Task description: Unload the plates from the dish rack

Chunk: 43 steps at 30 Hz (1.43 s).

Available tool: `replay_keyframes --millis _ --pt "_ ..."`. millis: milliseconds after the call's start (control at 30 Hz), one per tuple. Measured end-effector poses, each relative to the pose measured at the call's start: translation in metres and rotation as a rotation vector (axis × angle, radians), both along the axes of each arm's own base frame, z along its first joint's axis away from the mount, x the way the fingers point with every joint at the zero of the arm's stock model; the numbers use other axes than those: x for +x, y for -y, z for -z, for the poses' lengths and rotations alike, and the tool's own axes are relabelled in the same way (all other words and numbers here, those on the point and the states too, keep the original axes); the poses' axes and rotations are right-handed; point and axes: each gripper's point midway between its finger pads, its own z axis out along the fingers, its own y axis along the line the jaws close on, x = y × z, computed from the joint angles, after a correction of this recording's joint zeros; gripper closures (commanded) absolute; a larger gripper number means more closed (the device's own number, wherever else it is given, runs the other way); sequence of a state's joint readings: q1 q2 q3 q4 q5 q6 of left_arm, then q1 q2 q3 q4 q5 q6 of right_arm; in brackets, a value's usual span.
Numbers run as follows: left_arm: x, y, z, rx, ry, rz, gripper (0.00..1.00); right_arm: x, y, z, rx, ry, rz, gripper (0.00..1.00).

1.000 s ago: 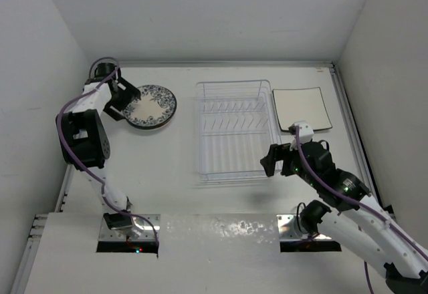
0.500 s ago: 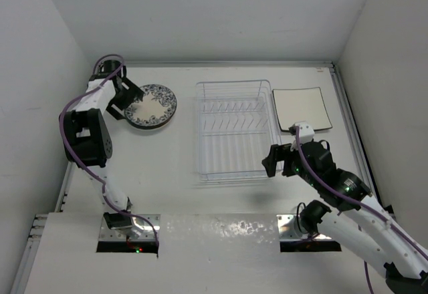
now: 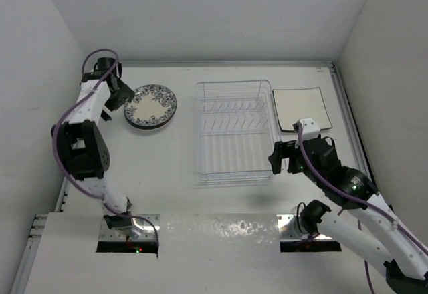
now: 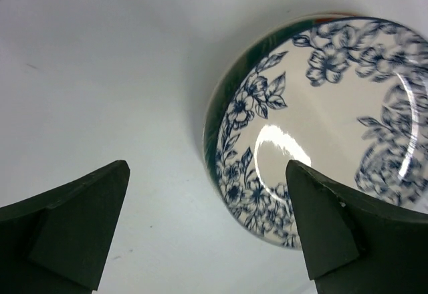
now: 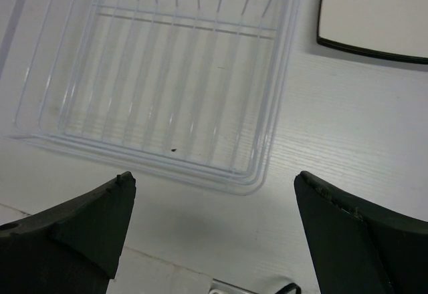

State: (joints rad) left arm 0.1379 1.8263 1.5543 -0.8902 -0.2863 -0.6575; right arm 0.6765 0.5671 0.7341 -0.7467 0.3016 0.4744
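The see-through dish rack (image 3: 234, 130) stands mid-table with no plate in it; its near right corner shows in the right wrist view (image 5: 200, 93). A white floral plate (image 3: 150, 105) lies on top of a teal one left of the rack; both show in the left wrist view (image 4: 334, 127). A pale square dark-rimmed plate (image 3: 300, 109) lies right of the rack, also in the right wrist view (image 5: 374, 13). My left gripper (image 3: 119, 97) is open and empty just left of the floral plate. My right gripper (image 3: 275, 159) is open and empty near the rack's near right corner.
White walls close in the table at the back, left and right. A metal rail (image 3: 351, 133) runs along the right edge. The arms' base mounts (image 3: 127, 230) sit on a white board at the near edge.
My left gripper has drawn back from the floral plate toward the back left corner. My right gripper has shifted slightly right and away from the rack.
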Motion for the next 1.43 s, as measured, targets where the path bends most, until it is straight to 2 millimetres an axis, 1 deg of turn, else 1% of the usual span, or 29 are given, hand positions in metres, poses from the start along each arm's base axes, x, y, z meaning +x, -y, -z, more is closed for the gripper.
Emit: replay_keyframes --millis 67,100,133,167,267,333,400,500,567,667,733,900,1100,1233,1433 --pt "-0.012 0.000 -0.027 0.027 0.075 0.020 0.00 0.003 0.008 -0.005 -0.044 0.007 0.027 0.01" --pt "-0.017 0.000 -0.036 0.035 0.096 0.025 0.00 0.005 0.013 -0.008 -0.071 0.014 0.045 0.01" --pt "-0.030 0.001 -0.059 0.057 0.163 0.045 0.00 0.007 0.018 -0.011 -0.093 0.019 0.062 0.01" --pt "-0.039 0.002 -0.077 0.076 0.225 0.062 0.00 0.009 0.023 -0.014 -0.118 0.025 0.079 0.01" --pt "-0.072 0.007 -0.115 0.129 0.378 0.115 0.00 0.013 0.039 -0.026 -0.194 0.046 0.135 0.01" --pt "-0.095 0.015 -0.131 0.155 0.482 0.171 0.00 0.015 0.049 -0.034 -0.239 0.060 0.169 0.01" --pt "-0.117 0.026 -0.140 0.161 0.571 0.236 0.00 0.016 0.058 -0.042 -0.278 0.077 0.196 0.01" --pt "-0.142 0.043 -0.154 0.167 0.696 0.319 0.00 0.015 0.070 -0.051 -0.320 0.097 0.227 0.01" --pt "-0.157 0.048 -0.163 0.185 0.751 0.351 0.00 0.013 0.077 -0.056 -0.344 0.105 0.244 0.01" --pt "-0.176 0.050 -0.183 0.234 0.832 0.370 0.00 0.009 0.085 -0.063 -0.360 0.117 0.263 0.01" --pt "-0.182 0.050 -0.188 0.254 0.864 0.374 0.00 0.004 0.092 -0.067 -0.365 0.129 0.271 0.01" --pt "-0.196 0.054 -0.180 0.263 0.892 0.388 0.00 -0.009 0.107 -0.074 -0.348 0.169 0.300 0.01" --pt "-0.207 0.062 -0.187 0.264 0.968 0.418 0.00 -0.020 0.122 -0.081 -0.326 0.214 0.344 0.01" --pt "-0.208 0.067 -0.185 0.249 0.979 0.436 0.00 -0.020 0.125 -0.080 -0.332 0.218 0.355 0.01" --pt "-0.208 0.068 -0.185 0.243 0.986 0.440 0.00 -0.020 0.126 -0.073 -0.348 0.202 0.356 0.01"
